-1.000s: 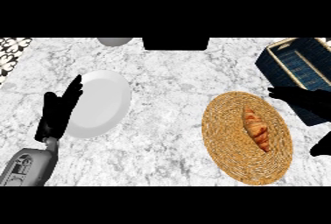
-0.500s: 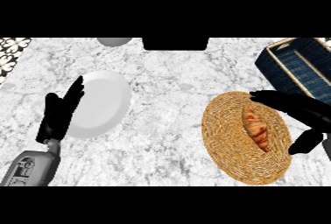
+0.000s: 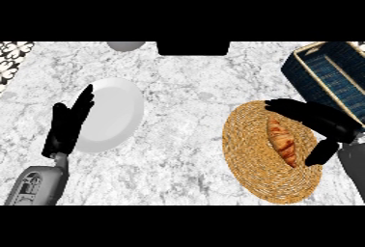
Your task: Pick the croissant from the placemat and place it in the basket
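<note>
The croissant lies on the woven placemat, right of the mat's centre, with its long axis running from far to near. The placemat rests flat on the marble counter at the right side of the scene. The right hand is positioned over the right part of the placemat: its fingers extend leftward past the far end of the croissant, and its thumb points down on the near right side of the pastry. Fingers and thumb are spread apart, bracketing the croissant without closing on it; whether any fingertip touches the pastry cannot be determined. The dark blue basket stands at the far right corner of the counter, just beyond the right hand and apart from the placemat. The left hand rests at the left side of the scene, fingers straight and pressed together, pointing away, overlapping the left edge of a white plate. Part of a grey round object shows at the far edge of the counter.
</note>
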